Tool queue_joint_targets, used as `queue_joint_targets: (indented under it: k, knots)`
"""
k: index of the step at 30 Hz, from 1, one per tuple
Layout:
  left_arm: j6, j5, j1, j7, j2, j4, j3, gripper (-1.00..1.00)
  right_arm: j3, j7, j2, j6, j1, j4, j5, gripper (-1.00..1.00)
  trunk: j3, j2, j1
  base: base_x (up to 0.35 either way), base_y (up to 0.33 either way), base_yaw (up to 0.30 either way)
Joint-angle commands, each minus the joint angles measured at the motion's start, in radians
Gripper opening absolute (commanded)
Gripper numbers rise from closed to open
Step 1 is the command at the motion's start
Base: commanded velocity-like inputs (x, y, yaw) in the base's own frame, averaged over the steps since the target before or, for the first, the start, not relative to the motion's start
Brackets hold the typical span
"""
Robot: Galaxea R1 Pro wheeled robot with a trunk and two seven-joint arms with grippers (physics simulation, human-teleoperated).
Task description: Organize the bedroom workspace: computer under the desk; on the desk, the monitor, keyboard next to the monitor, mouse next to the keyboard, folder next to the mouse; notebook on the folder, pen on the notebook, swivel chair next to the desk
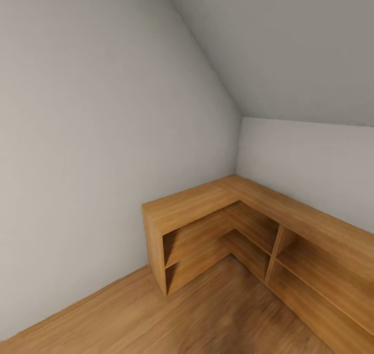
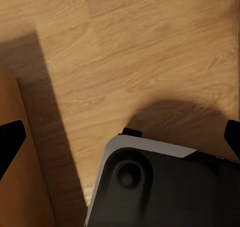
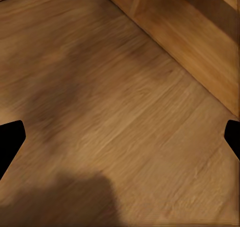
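Both grippers, L (image 2: 120, 137) & R (image 3: 120, 137), spread apart, nothing held, over wood floor (image 3: 115, 102); L-shaped wood shelf unit (image 1: 208, 208) ahead, robot base (image 2: 165, 187) below L.

no readable text, labels or signs

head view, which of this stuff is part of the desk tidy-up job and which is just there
Part of the job:
- none of the task's things in sight; both hands wide open over bare floor, left hand, right hand

Just there:
- L-shaped wooden corner shelf unit, shelves bare
- wood floor
- grey walls
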State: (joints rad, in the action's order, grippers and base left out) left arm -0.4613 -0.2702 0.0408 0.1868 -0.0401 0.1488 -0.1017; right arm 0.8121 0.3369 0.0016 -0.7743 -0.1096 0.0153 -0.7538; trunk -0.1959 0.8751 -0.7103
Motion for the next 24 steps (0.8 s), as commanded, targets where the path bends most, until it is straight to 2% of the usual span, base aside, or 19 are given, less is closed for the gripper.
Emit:
queue_joint_targets:
  k: [1, 24]
  knots:
    - [-0.001, -0.006, 0.001, 0.007, 0.000, 0.002, -0.009, 1.00, 0.008, 0.008, 0.001, 0.000, -0.001, 0.002, 0.001, 1.00, -0.001, 0.001, 0.000, 0.160, 0.000, -0.269]
    - [0.000, -0.006, 0.001, 0.006, 0.000, 0.000, -0.010, 1.00, 0.009, 0.007, 0.001, 0.000, -0.001, 0.000, 0.001, 1.00, -0.003, 0.001, 0.000, 0.297, -0.017, -0.269]
